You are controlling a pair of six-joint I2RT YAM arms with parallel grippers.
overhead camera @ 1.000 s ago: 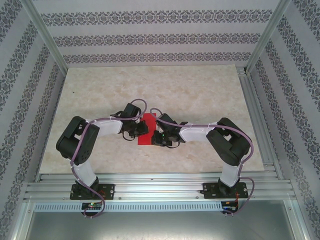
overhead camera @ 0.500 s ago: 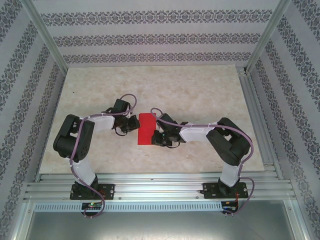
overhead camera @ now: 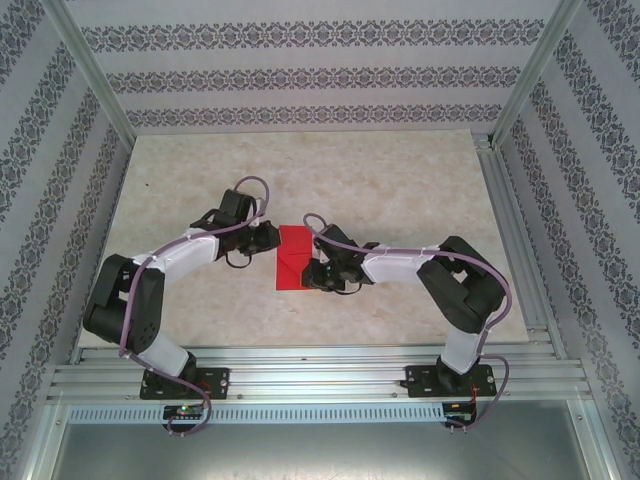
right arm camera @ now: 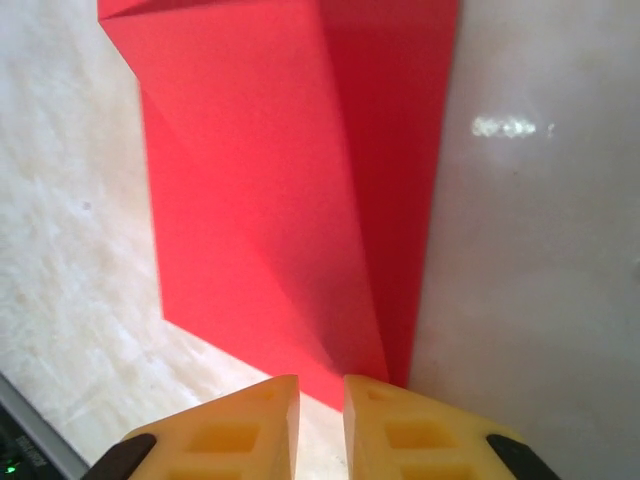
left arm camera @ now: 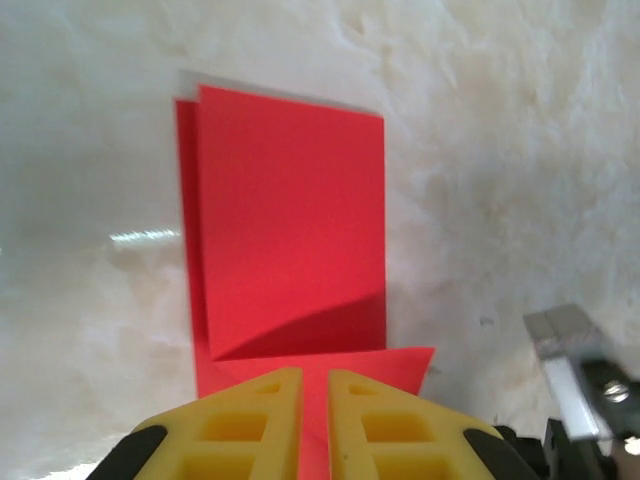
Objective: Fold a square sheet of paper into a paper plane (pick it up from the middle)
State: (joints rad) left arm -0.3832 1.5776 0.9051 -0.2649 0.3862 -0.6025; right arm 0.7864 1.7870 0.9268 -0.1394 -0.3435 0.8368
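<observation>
The square sheet of paper (overhead camera: pixel 293 256) lies folded into a narrow red rectangle in the middle of the table. In the left wrist view the paper (left arm camera: pixel 290 220) shows an upper layer slightly offset from the one beneath, with a loose flap near the fingers. My left gripper (overhead camera: pixel 267 243) sits at its left edge. Its yellow fingers (left arm camera: pixel 250 410) are a narrow slit apart, and the red shows through the gap of the left gripper (left arm camera: pixel 315 375). My right gripper (overhead camera: pixel 316 272) is at the paper's right edge, slightly open (right arm camera: pixel 320 382), with bare table between its tips and the paper (right arm camera: pixel 290 180) just beyond.
The table (overhead camera: pixel 400 190) is pale marble-patterned, with patterned walls behind and at both sides. Metal rails (overhead camera: pixel 320 375) run along the near edge by the arm bases, and another rail (overhead camera: pixel 510 230) runs down the right side.
My left arm has swung out to the left, taking its gripper off the top of the paper to its left edge. Both pairs of jaws have parted a little. The paper now lies mostly uncovered.
</observation>
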